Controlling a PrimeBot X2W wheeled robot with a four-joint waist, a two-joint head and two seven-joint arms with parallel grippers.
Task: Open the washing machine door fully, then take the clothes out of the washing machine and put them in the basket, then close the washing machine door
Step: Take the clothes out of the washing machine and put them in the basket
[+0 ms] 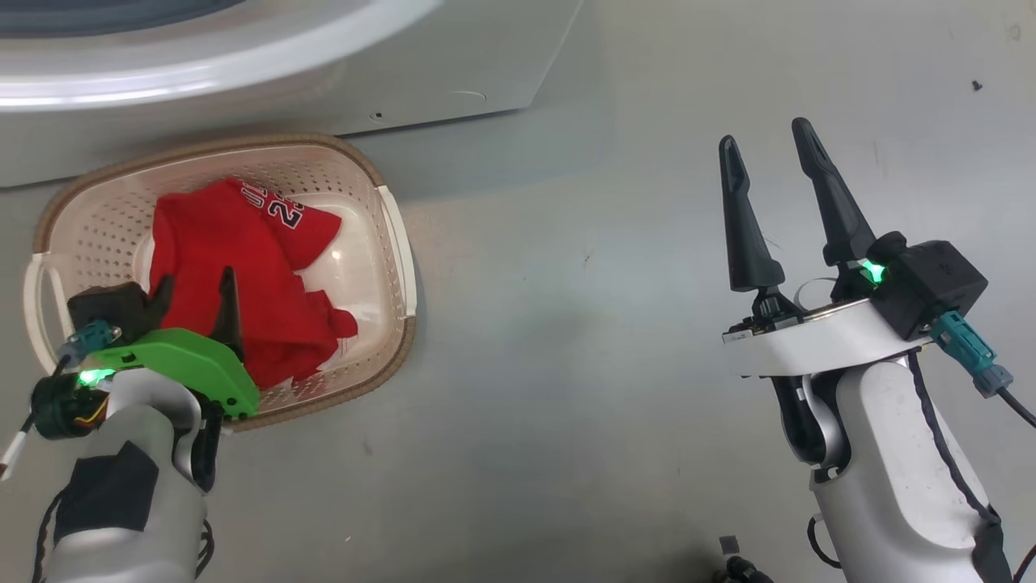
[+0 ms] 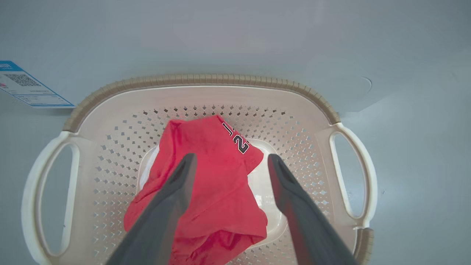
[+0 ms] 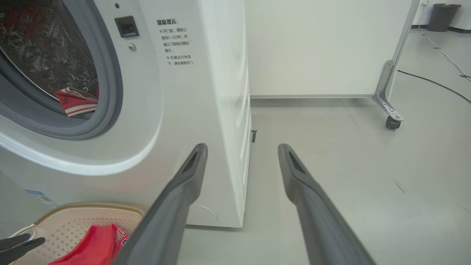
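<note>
From the head camera: cream basket (image 1: 356,243) on the grey floor (image 1: 566,324), just before the white front of the washing machine (image 1: 453,73). Inside it, a crumpled red jersey (image 1: 243,259), part of its black-and-white number facing up. Above the near end of the basket, the left gripper (image 1: 197,279), fingers spread over the cloth and pinching none of it. Well off to the other side, over bare floor, the right gripper (image 1: 763,134), fingers apart in a wide V, holding nothing.

From the left wrist: left gripper (image 2: 232,158) wide, with the red jersey (image 2: 206,147) lying loose below its two dark fingers on the bottom of the basket (image 2: 202,79). Brown woven-look rim along the far side, a looped handle (image 2: 362,173) at each end. Behind the basket, the washing machine (image 2: 220,36) front, with a blue-edged label (image 2: 25,86) low on it.

From the right wrist: right gripper (image 3: 243,147) wide and empty, pointed past the corner of the washing machine (image 3: 184,110). Round opening uncovered, ringed by a grey gasket (image 3: 106,92). In the steel drum (image 3: 44,55), a striped garment (image 3: 75,103), red and white, at the lip. At the machine's foot, the basket (image 3: 73,217) with the red jersey (image 3: 95,246) in it. Beside them, the dark tips of the left gripper (image 3: 18,244). Farther off, a castered frame leg (image 3: 390,117) and a dark bin (image 3: 439,16) by the wall.
</note>
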